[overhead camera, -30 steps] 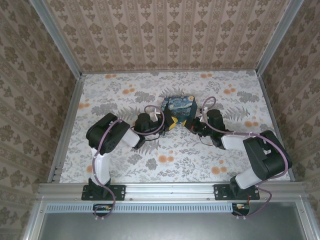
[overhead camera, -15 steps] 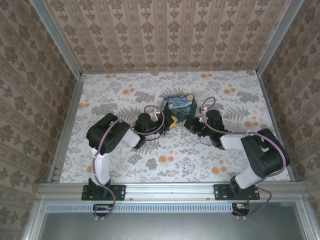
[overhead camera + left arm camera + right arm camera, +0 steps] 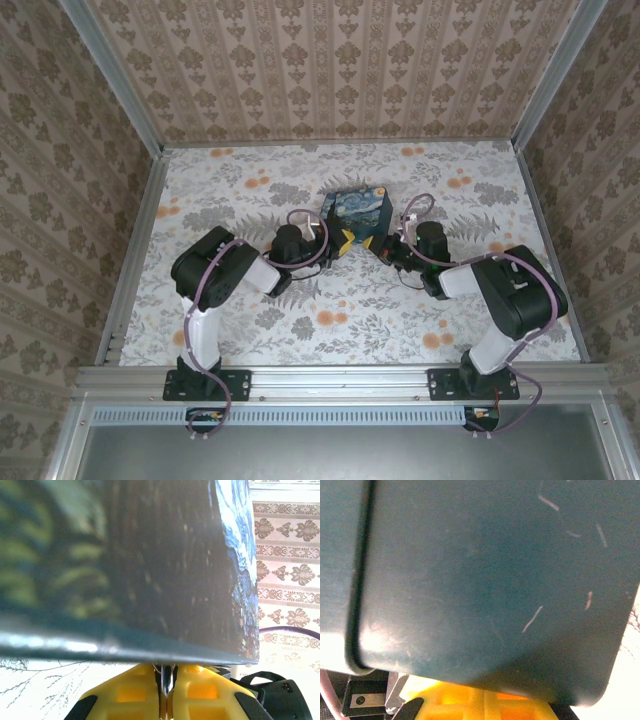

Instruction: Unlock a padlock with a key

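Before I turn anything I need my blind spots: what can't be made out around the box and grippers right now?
Padlock: too small to pick out in the top view near the night-sky box.
Left wrist view: blurred box wall blocks ahead; whether the metal sliver pinched in the left gripper is the key is unclear.
Right wrist view: box face hides the right gripper fingertips; the gripper is nearly shut.

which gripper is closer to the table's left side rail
Left. The left gripper sits at the box's left corner, nearer the rail; the right gripper at its right corner.
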